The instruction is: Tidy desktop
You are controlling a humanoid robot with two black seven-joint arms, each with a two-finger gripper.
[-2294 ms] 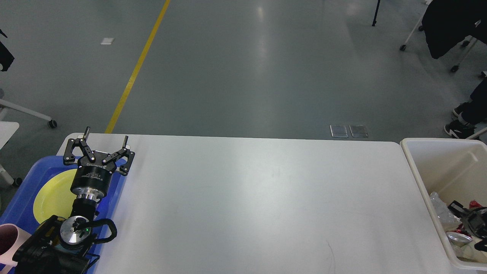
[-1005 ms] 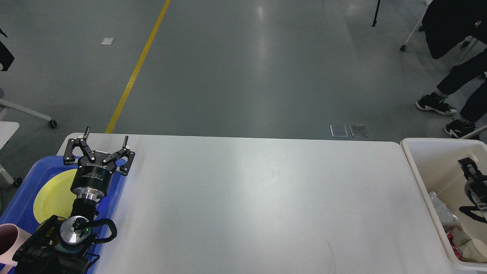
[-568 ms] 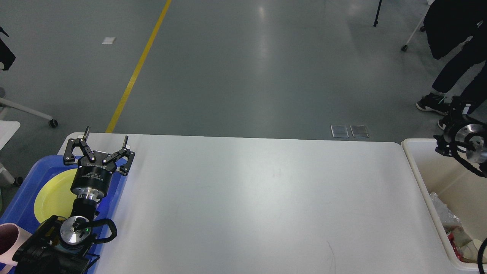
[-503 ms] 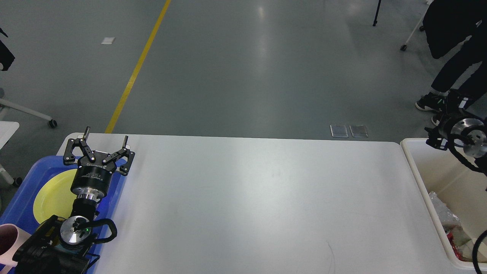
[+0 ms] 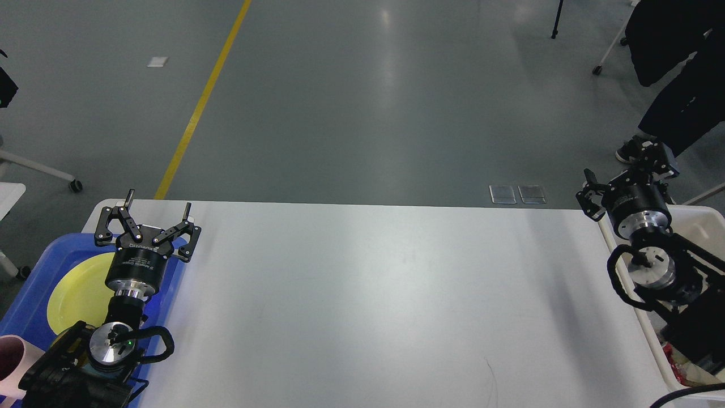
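The desktop (image 5: 368,294) is a wide white tabletop with nothing lying on its surface. My left gripper (image 5: 158,203) hangs open and empty over the far left corner, above the edge of a blue tray (image 5: 31,283). At the table's far right corner my right gripper (image 5: 623,170) is raised beside the rim of a cream bin (image 5: 705,218). Its fingers are spread open with nothing between them.
The blue tray holds a yellow plate (image 5: 73,289), and a pink cup (image 5: 11,357) shows at its near end. Some trash (image 5: 679,362) lies in the cream bin under my right arm. A person's legs (image 5: 679,107) stand on the floor beyond the bin.
My right arm has risen out of the bin and swung up and left to the table's far right corner. The left arm has not moved. The person behind the bin is still there.
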